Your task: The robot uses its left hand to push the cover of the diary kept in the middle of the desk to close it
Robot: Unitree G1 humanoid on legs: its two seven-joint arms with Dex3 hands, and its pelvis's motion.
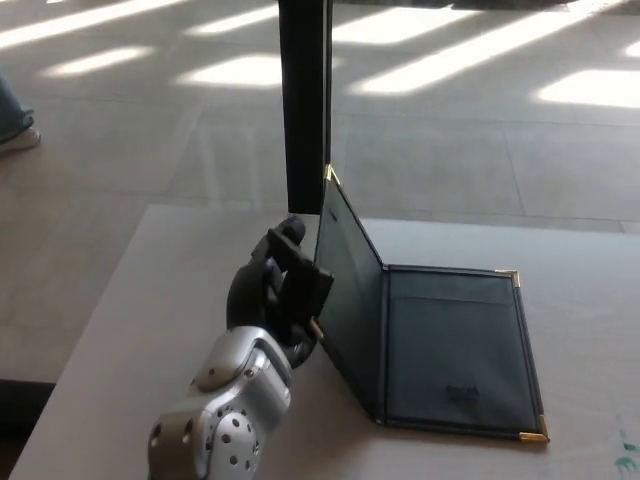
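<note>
A dark diary with gold corner tips lies in the middle of the pale desk. Its right half rests flat. Its left cover stands raised steeply, almost upright, with a gold corner at the top. My left hand, black with thick fingers, is pressed against the outer side of that raised cover, fingers curled and holding nothing. The silver forearm comes in from the lower left. My right hand does not show.
A black post rises just behind the desk's far edge, close to the raised cover. Beyond it is sunlit tiled floor. A person's shoe shows at the far left edge. A green mark sits at the desk's lower right.
</note>
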